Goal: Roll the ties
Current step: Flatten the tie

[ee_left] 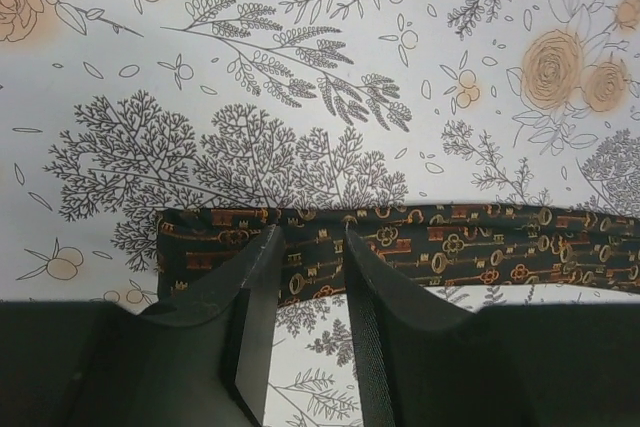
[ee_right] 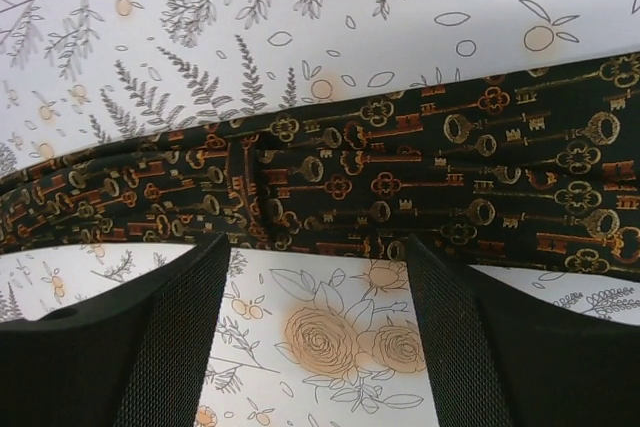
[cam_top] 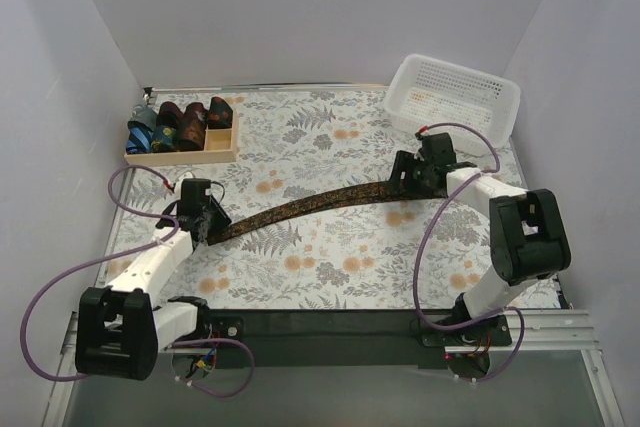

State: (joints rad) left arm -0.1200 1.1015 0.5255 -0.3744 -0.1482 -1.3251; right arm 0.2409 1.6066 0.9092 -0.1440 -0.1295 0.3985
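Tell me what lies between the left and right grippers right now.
Only the dark key-patterned tie, lying stretched on the floral cloth from the left gripper to the right gripper. Nothing else is on that stretch. The top view shows it.

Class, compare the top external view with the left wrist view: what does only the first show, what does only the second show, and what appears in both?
Only the top external view shows the white mesh basket, the wooden tray holding rolled ties, the right hand and the dark tie stretched full length between both hands. Only the left wrist view shows the tie's gold key pattern and its squared end just beyond the left hand. Both show the dark tie, the left hand and the floral cloth.
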